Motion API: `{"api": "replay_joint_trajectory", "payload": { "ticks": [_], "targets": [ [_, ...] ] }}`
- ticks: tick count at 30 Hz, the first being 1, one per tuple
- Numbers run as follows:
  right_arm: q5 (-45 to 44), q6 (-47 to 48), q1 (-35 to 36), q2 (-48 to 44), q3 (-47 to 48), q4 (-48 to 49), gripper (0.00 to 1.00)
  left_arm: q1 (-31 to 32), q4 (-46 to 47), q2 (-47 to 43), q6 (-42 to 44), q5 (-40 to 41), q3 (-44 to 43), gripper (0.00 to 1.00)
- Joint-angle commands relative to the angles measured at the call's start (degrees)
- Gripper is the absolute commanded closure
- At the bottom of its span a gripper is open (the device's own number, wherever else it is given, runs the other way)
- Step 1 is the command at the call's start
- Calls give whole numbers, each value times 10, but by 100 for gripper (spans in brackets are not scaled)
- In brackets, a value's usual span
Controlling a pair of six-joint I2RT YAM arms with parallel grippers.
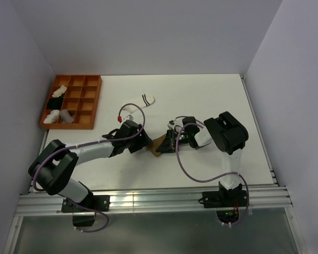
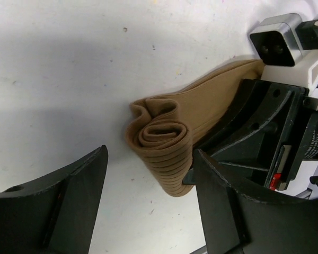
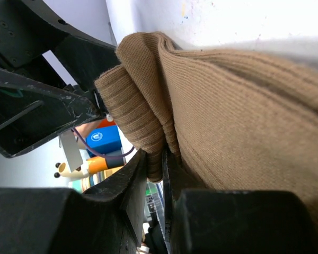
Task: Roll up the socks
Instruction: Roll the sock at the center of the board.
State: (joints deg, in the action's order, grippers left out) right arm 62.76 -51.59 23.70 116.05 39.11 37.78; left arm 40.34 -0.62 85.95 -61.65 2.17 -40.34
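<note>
Tan-brown sock [image 2: 164, 145] is lying a bit near of the worktop [image 1: 201, 95] centre, one end coiling into a loose, partly formed roll, the rest trailing flat toward the right arm. Right gripper [image 3: 155, 159] is pinching a fold of this sock, fingers squeezed together on the fabric just beside the roll. Left gripper [image 2: 151, 154] is hovering over the roll, fingers well apart, one on each side; its right-hand finger is very close to the fabric, contact unclear. From above, both gripper heads are crowding in and covering most of the sock, only a tan sliver showing between them. Short white sock with dark stripes [image 1: 147, 99] is lying flat farther back, toward the far edge, apart from both arms. Orange divided tray [image 1: 97, 103] is sitting at the far left corner, holding white bundles [image 1: 53, 117], a black bundle [image 1: 54, 104] and a grey one [image 1: 67, 117].
</note>
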Motion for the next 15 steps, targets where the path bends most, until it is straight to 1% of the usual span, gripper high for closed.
{"api": "replay_joint_trajectory", "payload": {
  "ticks": [1, 5, 10, 12, 13, 15],
  "targets": [
    [-44, 39, -3, 13, 3, -86, 100, 4, 35, 13, -2, -15, -24, 30],
    [-51, 51, -3, 10, 11, -104, 100, 7, 35, 31, -4, -15, -33, 32],
    [-52, 49, -3, 14, 11, -102, 100, 7, 25, 56, -2, -11, -39, 36],
    [-52, 47, -3, 16, 11, -101, 100, 7, 21, 70, 0, -9, -43, 39],
    [-53, 47, -3, 18, 11, -102, 100, 7, 17, 76, 0, -9, -44, 44],
    [-57, 50, -3, 15, 12, -105, 100, 7, 13, 91, 2, -9, -51, 48]
  ]
}}
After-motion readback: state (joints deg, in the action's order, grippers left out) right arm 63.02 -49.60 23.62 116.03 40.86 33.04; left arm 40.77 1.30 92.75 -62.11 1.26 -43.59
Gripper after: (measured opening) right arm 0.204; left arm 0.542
